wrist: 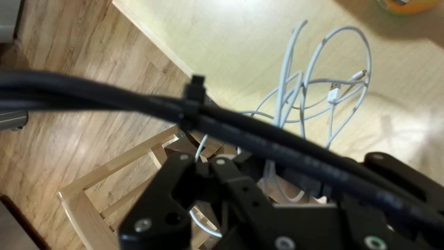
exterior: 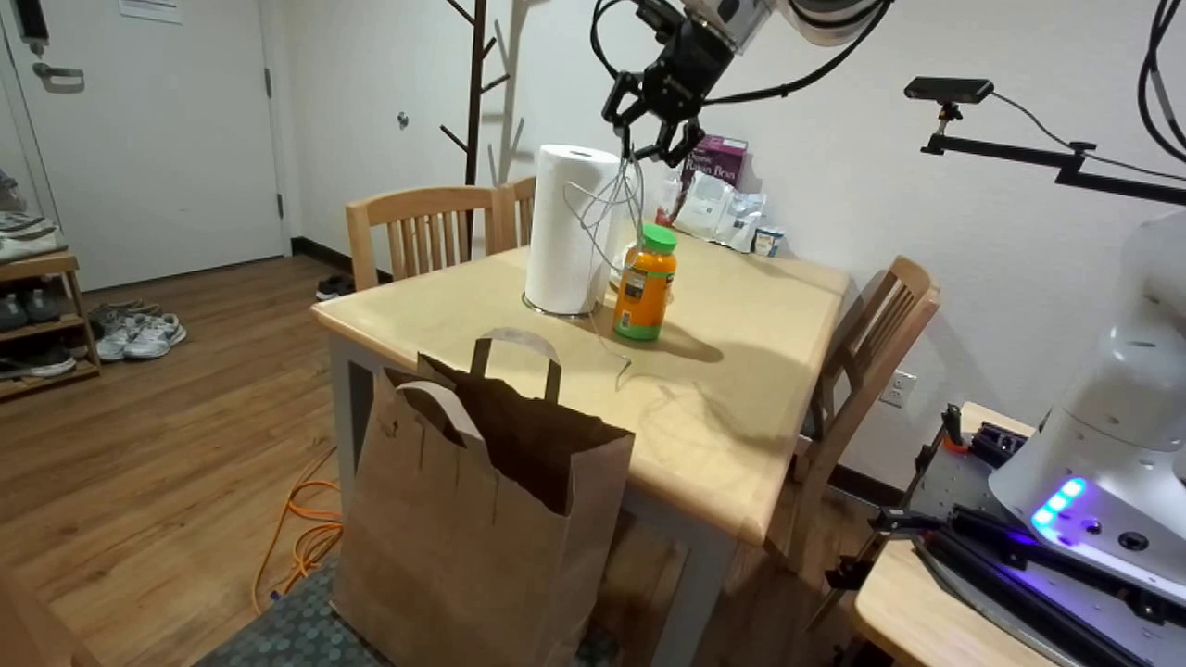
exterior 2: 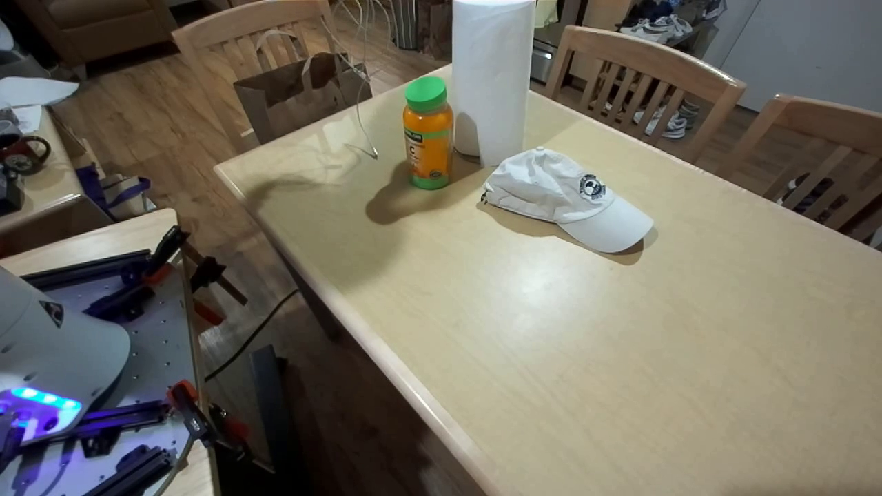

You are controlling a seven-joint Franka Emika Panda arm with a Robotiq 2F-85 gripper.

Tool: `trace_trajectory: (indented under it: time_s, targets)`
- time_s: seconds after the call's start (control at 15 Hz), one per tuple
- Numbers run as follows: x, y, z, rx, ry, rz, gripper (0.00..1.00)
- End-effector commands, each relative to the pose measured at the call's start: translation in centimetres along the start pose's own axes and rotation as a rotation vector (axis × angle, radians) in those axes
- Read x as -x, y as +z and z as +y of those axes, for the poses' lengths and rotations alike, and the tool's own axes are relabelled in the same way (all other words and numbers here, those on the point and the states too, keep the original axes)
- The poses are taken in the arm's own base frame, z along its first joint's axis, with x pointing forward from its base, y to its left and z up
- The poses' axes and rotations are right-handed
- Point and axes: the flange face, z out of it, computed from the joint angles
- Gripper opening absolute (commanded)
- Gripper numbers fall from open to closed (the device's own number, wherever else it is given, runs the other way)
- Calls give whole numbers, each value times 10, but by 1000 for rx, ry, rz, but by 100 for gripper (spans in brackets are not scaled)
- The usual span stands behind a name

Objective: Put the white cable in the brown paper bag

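The thin, limp white cable [wrist: 302,82] hangs looped where my black hand [exterior: 636,151] clenches it, higher than the pale wooden counter [exterior: 760,324], presumably to clear the tall brown paper bag [exterior: 463,528].

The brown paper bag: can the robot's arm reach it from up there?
Probably yes: the brown paper bag gapes upward, with nothing obvious blocking the tool from above, though the arched handles might snag the dangling white cable.

The rounded white base [exterior: 1103,454] carries a row of blue lights [exterior: 1058,502] and a dark label [exterior 2: 52,313]; silver screws [wrist: 143,225] stud the black fingers [wrist: 159,194]; black cables [wrist: 242,130] are strapped together.
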Motion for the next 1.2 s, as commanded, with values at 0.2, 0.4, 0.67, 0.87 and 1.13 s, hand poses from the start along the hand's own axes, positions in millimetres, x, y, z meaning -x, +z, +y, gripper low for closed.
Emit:
trace_trajectory:
  time_s: [0.2, 0.4, 0.67, 0.87, 1.13]
  targets:
    - [-26, -36, 81, 53, -283, -136, 5]
    - [-36, -47, 107, 66, -375, -191, 5]
    - [-52, -62, 138, 42, -505, -297, 5]
    - [-65, -69, 158, 20, -592, -358, 5]
    - [-91, -64, 182, 49, -709, -333, 5]
